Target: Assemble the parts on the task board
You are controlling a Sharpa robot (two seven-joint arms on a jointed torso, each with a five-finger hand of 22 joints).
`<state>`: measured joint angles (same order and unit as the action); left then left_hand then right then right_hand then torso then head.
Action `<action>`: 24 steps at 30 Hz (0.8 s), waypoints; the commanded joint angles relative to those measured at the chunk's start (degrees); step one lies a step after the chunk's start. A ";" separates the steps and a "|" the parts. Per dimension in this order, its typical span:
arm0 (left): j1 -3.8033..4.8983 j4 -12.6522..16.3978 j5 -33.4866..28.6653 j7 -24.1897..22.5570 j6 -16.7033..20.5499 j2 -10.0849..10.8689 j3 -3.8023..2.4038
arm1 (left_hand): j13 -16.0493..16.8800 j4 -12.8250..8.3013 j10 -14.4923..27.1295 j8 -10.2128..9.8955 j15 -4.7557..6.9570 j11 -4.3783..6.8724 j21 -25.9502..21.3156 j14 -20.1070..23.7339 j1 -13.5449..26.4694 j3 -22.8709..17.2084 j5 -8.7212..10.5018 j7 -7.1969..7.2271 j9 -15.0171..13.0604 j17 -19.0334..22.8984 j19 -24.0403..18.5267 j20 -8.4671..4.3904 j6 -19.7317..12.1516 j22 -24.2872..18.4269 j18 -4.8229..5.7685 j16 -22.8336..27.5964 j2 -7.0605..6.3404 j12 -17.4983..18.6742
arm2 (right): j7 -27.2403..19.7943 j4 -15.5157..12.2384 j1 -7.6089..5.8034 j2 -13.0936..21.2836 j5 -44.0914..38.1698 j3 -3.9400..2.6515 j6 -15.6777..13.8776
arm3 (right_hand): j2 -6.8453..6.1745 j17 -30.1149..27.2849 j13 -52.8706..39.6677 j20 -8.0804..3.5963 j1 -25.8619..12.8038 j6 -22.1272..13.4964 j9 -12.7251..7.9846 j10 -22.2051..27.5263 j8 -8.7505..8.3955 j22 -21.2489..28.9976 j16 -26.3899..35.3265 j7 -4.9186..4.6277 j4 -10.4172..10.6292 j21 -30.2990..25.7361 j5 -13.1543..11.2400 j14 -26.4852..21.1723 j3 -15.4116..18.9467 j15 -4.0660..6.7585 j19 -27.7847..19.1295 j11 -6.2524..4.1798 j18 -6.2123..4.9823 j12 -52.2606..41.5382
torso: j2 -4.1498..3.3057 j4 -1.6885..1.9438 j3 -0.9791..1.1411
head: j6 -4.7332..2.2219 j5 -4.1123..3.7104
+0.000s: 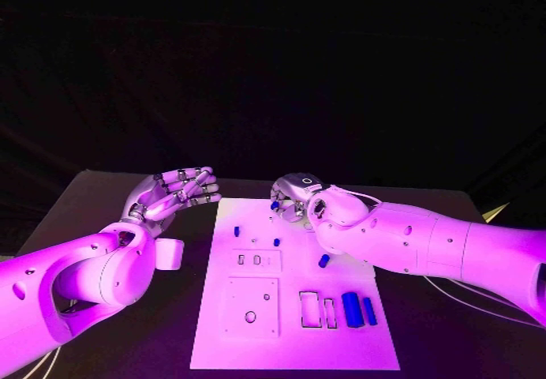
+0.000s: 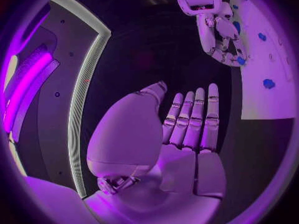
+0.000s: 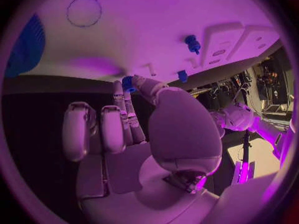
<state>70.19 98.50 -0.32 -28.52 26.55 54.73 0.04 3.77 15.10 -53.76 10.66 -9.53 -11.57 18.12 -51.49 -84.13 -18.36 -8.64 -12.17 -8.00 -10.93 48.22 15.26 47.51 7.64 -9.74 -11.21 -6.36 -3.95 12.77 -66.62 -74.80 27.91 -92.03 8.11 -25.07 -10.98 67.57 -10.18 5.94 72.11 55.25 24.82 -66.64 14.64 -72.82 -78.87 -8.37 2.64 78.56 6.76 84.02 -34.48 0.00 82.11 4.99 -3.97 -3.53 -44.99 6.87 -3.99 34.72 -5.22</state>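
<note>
The right hand (image 1: 298, 196) sits at the upper edge of the task board (image 1: 290, 347), just right of centre in the head view, and pinches a small blue part (image 1: 274, 204) between thumb and a fingertip; the right wrist view shows the same blue part (image 3: 128, 82) held at the fingertips (image 3: 118, 92) just off the board's edge (image 3: 156, 30), the remaining fingers curled loosely toward the palm. The left hand (image 1: 173, 195) hangs above the dark table (image 1: 80, 205) to the left of the board's upper left corner, empty, its fingers straight and lying side by side, as the left wrist view confirms (image 2: 187, 129). On the board, in the head view, a blue peg (image 1: 237, 231) and a second blue peg (image 1: 277, 242) stand in the upper half, a third blue piece (image 1: 324, 260) lies slanted near the right edge at mid-height, and 2 longer blue blocks (image 1: 352, 309) sit side by side in the lower right, next to 2 rectangular slots (image 1: 309, 309). A square plate with a round hole (image 1: 250, 307) occupies the lower left of the board.
</note>
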 commanded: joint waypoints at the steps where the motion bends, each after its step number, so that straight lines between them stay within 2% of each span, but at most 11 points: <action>1: 0.15 -0.09 0.30 -0.23 -1.07 -0.16 -0.06 | -0.06 0.05 0.07 -0.02 -0.03 -0.11 0.38 0.04 -0.12 -0.33 0.28 -1.99 0.01 -0.08 0.22 0.03 -0.12 0.08 -0.67 0.18 -0.41 0.26 | -1.05 -0.12 0.03 -0.08 0.51 0.02 1.18 | -1.47 -0.81 0.13 0.20 -0.41 -1.22 -0.42 1.10 -1.21 1.41 0.45 -0.34 0.36 -1.06 -0.44 1.67 0.49 -0.43 -0.80 0.30 0.07 -0.05 | 0.01 -0.11 -0.01 | 0.06 0.16; 5: 0.17 -0.31 0.29 -0.21 -1.07 -0.26 -0.05 | -0.06 0.05 0.07 -0.02 -0.03 -0.11 0.38 0.04 -0.12 -0.33 0.28 -1.99 0.01 -0.08 0.22 0.03 -0.12 0.08 -0.67 0.18 -0.41 0.26 | -1.05 -0.48 0.04 0.14 0.61 0.04 0.68 | -2.00 -1.18 0.21 0.33 -0.52 -1.61 -0.38 1.61 -1.56 1.86 0.61 -0.42 0.35 -1.43 -0.46 1.56 0.81 -0.51 -1.03 0.38 -0.04 -0.07 | -0.01 -0.15 -0.07 | 0.04 0.04; 7: 0.17 -0.39 0.27 -0.20 -1.07 -0.28 -0.05 | -0.06 0.05 0.07 -0.02 -0.03 -0.11 0.38 0.04 -0.12 -0.33 0.28 -1.99 0.01 -0.08 0.22 0.03 -0.12 0.08 -0.67 0.18 -0.41 0.26 | -0.98 -0.73 0.03 0.38 0.59 0.05 0.08 | -2.19 -1.62 0.28 0.40 -0.56 -2.02 -0.38 2.11 -1.90 2.63 0.82 -0.49 0.40 -2.01 -0.45 1.44 0.99 -0.58 -1.39 0.46 -0.21 -0.06 | -0.02 -0.14 -0.03 | -0.01 0.04; 9: 0.18 -0.46 0.27 -0.21 -1.07 -0.28 -0.05 | -0.06 0.05 0.07 -0.02 -0.03 -0.11 0.38 0.04 -0.12 -0.33 0.28 -1.99 0.01 -0.08 0.22 0.03 -0.12 0.08 -0.67 0.18 -0.41 0.26 | -0.91 -1.14 0.03 0.79 0.57 0.06 -0.52 | -2.89 -4.27 0.73 0.58 -0.64 -4.43 -0.71 4.89 -3.58 6.71 2.33 -0.66 0.61 -5.13 -0.42 0.67 2.33 -0.76 -3.29 0.63 -1.08 -0.05 | 0.02 -0.15 0.00 | -0.05 0.07; 11: 0.18 -0.54 0.25 -0.20 -1.06 -0.27 -0.05 | -0.06 0.05 0.07 -0.02 -0.03 -0.11 0.38 0.04 -0.12 -0.33 0.28 -1.99 0.01 -0.08 0.22 0.03 -0.12 0.08 -0.67 0.18 -0.41 0.26 | -0.77 -1.86 0.03 1.50 0.56 0.06 -0.90 | -3.05 -5.16 0.91 0.66 -0.47 -5.59 -0.85 6.11 -4.45 8.22 2.84 -0.82 0.83 -6.43 -0.38 0.47 3.95 -0.80 -3.87 0.75 -1.36 -0.16 | 0.04 -0.19 0.05 | -0.08 0.09; 12: 0.18 -0.59 0.25 -0.20 -1.06 -0.26 -0.05 | -0.06 0.05 0.07 -0.02 -0.03 -0.11 0.38 0.04 -0.12 -0.33 0.28 -1.99 0.01 -0.08 0.22 0.03 -0.12 0.08 -0.67 0.18 -0.41 0.26 | -0.68 -2.40 0.02 2.04 0.56 0.06 -1.06 | -2.82 -5.92 1.06 0.68 0.08 -6.28 -0.86 6.81 -5.04 9.15 3.25 -0.59 1.04 -7.34 -0.32 0.35 5.95 -0.81 -4.11 0.77 -1.53 -0.49 | 0.04 -0.20 0.08 | -0.17 0.05; 13: 0.18 -0.63 0.24 -0.19 -1.06 -0.24 -0.05 | -0.06 0.05 0.07 -0.02 -0.03 -0.11 0.38 0.04 -0.12 -0.33 0.28 -1.99 0.01 -0.08 0.22 0.03 -0.12 0.08 -0.67 0.18 -0.41 0.26 | -0.57 -3.04 0.01 2.68 0.57 0.06 -1.20 | -2.74 -5.99 1.09 0.67 0.24 -6.30 -0.84 6.91 -5.11 9.22 3.29 -0.49 1.11 -7.44 -0.30 0.35 6.46 -0.81 -4.08 0.76 -1.54 -0.58 | 0.02 -0.15 0.05 | -0.20 -0.04; 16: 0.18 -0.73 0.21 -0.18 -1.06 -0.13 -0.05 | -0.06 0.05 0.07 -0.02 -0.03 -0.11 0.38 0.04 -0.12 -0.33 0.28 -1.99 0.01 -0.08 0.22 0.03 -0.12 0.08 -0.67 0.18 -0.41 0.26 | -0.38 -5.06 -0.09 4.80 0.74 0.01 -1.70 | -2.37 -6.17 1.12 0.65 0.89 -6.10 -0.71 6.97 -5.22 9.32 3.33 -0.62 1.33 -7.69 -0.24 0.39 8.07 -0.77 -3.92 0.73 -1.54 -0.94 | 0.09 -0.31 0.08 | -0.39 0.12; 19: 0.18 -0.84 0.15 -0.15 -1.13 -0.03 -0.05 | -0.06 0.02 0.13 -0.05 -0.05 -0.13 0.40 0.09 -0.11 -0.39 0.30 -2.01 0.02 -0.14 0.21 0.03 -0.17 0.08 -0.66 0.24 -0.43 0.28 | -0.31 -7.57 -0.34 7.66 1.96 -0.16 -2.54 | -2.07 -6.16 1.07 0.60 1.33 -5.80 -0.62 6.62 -5.20 9.28 3.29 -0.66 1.40 -7.75 -0.20 0.43 8.55 -0.72 -3.79 0.64 -1.53 -1.30 | 0.17 -0.54 0.14 | -0.60 0.14; 22: 0.18 -0.90 0.08 -0.06 -1.35 0.05 -0.04 | -0.06 0.02 0.13 -0.05 -0.05 -0.13 0.40 0.09 -0.11 -0.39 0.30 -2.01 0.02 -0.14 0.21 0.03 -0.17 0.08 -0.66 0.24 -0.43 0.28 | -0.38 -9.63 -0.78 10.35 4.87 -0.34 -3.43 | -1.61 -5.22 0.69 0.40 2.02 -4.94 -0.45 4.22 -5.09 7.78 2.65 -0.73 1.50 -6.77 -0.18 0.76 8.34 -0.48 -2.92 0.35 -1.22 -2.75 | 0.27 -0.78 0.25 | -0.84 0.29; 24: 0.17 -0.97 0.05 -0.02 -1.55 0.14 -0.04 | -0.06 0.00 0.14 -0.06 -0.05 -0.13 0.41 0.10 -0.12 -0.41 0.30 -2.00 0.02 -0.15 0.21 0.03 -0.18 0.08 -0.66 0.26 -0.43 0.28 | -0.41 -11.12 -1.18 12.62 8.35 -0.48 -3.58 | -1.59 -2.37 -0.26 0.13 1.86 -3.91 -0.29 -0.20 -4.91 4.00 0.94 -0.52 1.91 -4.04 -0.20 1.50 7.73 -0.13 -1.18 -0.16 -0.46 -5.12 | 0.40 -1.05 0.38 | -1.06 0.56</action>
<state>70.27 97.49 -0.34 -28.36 26.39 54.87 0.05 3.77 15.10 -53.76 10.66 -9.53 -11.57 18.35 -51.49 -84.13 -18.36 -8.64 -12.17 -8.00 -11.02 48.22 15.26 47.50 7.63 -9.74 -11.21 -6.36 -3.95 12.52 -76.94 -75.78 39.87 -88.79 7.68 -26.96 -12.52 64.48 -10.20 6.11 73.76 51.13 24.48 -65.58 9.73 -67.87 -77.48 -8.88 4.31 73.80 6.51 84.03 -26.51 -0.42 80.40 5.13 -4.86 -8.07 -44.76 6.19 -3.76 33.88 -4.89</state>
